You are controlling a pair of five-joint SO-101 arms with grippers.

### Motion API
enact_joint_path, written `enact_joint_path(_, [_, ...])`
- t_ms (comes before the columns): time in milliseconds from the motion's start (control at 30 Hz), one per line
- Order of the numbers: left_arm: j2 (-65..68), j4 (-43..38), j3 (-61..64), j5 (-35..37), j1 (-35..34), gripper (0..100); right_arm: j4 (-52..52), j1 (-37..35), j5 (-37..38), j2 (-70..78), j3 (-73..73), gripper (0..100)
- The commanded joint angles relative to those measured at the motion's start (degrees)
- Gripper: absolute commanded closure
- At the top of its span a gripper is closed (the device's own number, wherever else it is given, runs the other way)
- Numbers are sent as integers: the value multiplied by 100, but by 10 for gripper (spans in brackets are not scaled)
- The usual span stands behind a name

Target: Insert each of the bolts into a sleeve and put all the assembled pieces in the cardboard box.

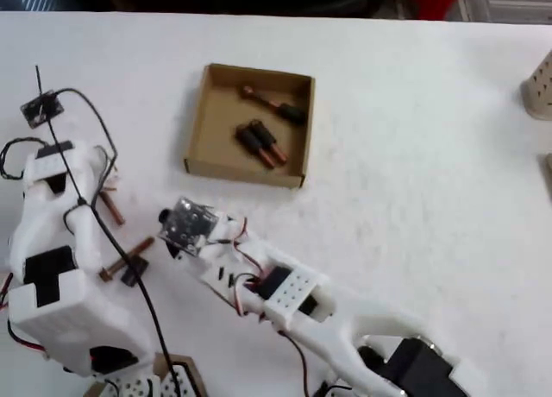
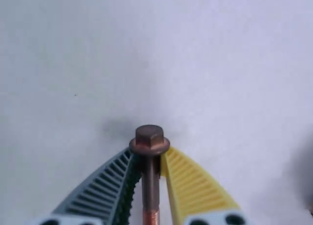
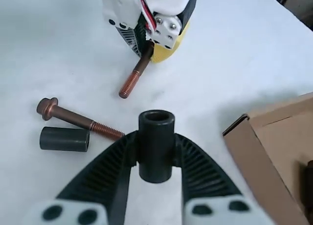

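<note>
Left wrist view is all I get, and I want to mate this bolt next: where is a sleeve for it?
Observer: The right gripper is shut on a black sleeve, one open end sticking clear of the grip.
Operator: Any parts left loose?
Observer: One loose bolt and one loose sleeve lie side by side on the table.
Operator: And the box?
Observer: The cardboard box holds what look like three assembled pieces.

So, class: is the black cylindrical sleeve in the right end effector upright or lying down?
Upright: the black cylindrical sleeve stands on end between the black fingers, its round bore facing up.
</note>
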Motion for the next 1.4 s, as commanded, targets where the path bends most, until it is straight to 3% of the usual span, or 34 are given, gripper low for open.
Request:
enact_joint_path(0, [-110, -316, -352, -79, 198, 980, -875, -13, 18, -171, 176, 981])
enact_joint_path(100, [-321, -712, -237, -79, 207, 980, -1895, -22, 18, 75, 413, 981])
enact_joint_path(267, [-945, -1477, 536, -132, 426, 980, -2721, -22, -158, 620, 396, 982])
enact_joint_path(500, [-1886, -2505, 1688, -466, 462, 980, -3433, 163, -2136, 848, 369, 982])
enact_joint_path(867, [-2941, -2769, 1881, -536, 541, 980, -3433, 303, -2022, 866, 308, 982])
enact_joint_path(1033, [-3881, -2892, 2040, -1398, 681, 980, -3433, 303, -2013, 866, 308, 982])
enact_joint_path(1267, [-6202, -4053, 3815, -1451, 1130, 980, -3442, 303, -2013, 866, 308, 982])
enact_joint_path(1367, [-7037, -4176, 4440, -1451, 1464, 980, -3442, 303, -2004, 875, 308, 982])
